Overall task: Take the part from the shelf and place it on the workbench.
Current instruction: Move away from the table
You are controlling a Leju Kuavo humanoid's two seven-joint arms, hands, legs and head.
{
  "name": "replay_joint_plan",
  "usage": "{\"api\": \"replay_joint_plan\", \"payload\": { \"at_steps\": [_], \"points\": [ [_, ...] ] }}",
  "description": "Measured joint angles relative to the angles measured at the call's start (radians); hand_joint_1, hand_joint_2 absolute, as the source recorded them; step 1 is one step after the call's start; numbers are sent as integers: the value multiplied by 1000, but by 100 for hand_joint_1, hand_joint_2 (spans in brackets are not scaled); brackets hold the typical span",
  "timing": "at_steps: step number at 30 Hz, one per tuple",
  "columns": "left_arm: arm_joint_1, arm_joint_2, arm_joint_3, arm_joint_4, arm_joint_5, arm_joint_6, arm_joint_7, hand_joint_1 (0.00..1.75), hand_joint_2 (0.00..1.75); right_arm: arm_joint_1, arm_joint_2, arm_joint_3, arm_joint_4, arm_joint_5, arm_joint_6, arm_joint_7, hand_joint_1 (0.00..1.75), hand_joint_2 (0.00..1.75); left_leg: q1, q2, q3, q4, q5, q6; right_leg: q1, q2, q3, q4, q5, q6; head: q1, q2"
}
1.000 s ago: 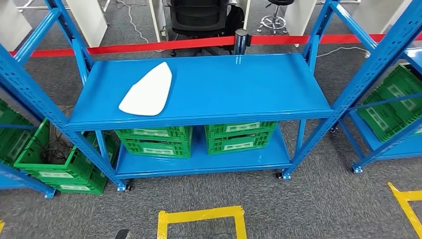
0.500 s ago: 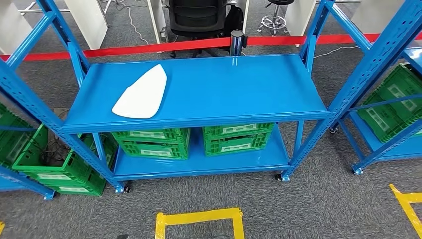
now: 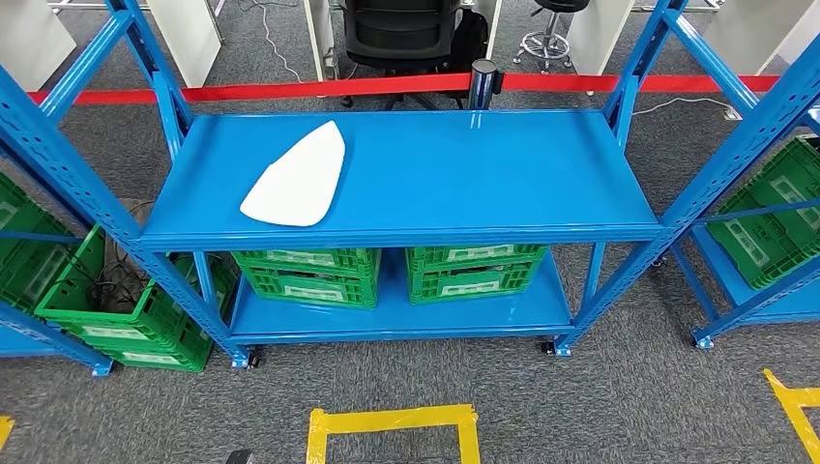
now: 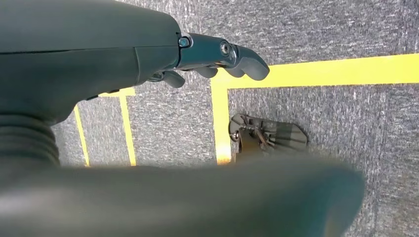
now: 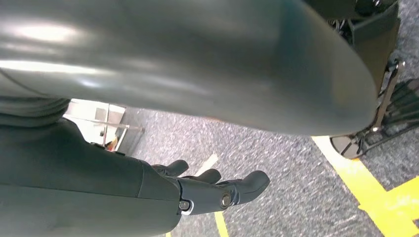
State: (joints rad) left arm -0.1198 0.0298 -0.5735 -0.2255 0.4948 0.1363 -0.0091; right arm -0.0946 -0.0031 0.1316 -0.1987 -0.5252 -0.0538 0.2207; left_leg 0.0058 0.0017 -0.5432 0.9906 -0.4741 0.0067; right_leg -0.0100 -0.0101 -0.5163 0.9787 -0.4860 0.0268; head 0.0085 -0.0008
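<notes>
The white part [image 3: 297, 178] lies flat on the left of the blue shelf [image 3: 464, 174], near its front edge, with bare board to its right. Green crates [image 3: 387, 274] sit on the tier below, contents unseen. The left hand [image 4: 212, 59] and right hand [image 5: 212, 190] hang over carpet, fingers loosely apart, holding nothing.

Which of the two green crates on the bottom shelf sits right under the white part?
The left green plastic crate. The flat white part lies on the blue top shelf above it; the right green crate has bare shelf overhead.

White labels on the green crates [image 3: 311, 275], their print too small to read
</notes>
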Motion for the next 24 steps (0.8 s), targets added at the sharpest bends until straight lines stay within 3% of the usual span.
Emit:
{"api": "replay_joint_plan", "payload": {
  "at_steps": [10,24],
  "points": [
    [4,-1,-25,0,7,-55,50,0,175,0,0,9,0,-1,34,-24,0,0,1,0,2,-1,1,2,1,0,-10,0,-1,6,1,0],
    [3,-5,-38,0,17,-48,31,0,175,1,1,16,0,-42,55,-34,0,0,1,0,1,-1,2,2,1,0,0,1,0,6,2,0]
  ]
}}
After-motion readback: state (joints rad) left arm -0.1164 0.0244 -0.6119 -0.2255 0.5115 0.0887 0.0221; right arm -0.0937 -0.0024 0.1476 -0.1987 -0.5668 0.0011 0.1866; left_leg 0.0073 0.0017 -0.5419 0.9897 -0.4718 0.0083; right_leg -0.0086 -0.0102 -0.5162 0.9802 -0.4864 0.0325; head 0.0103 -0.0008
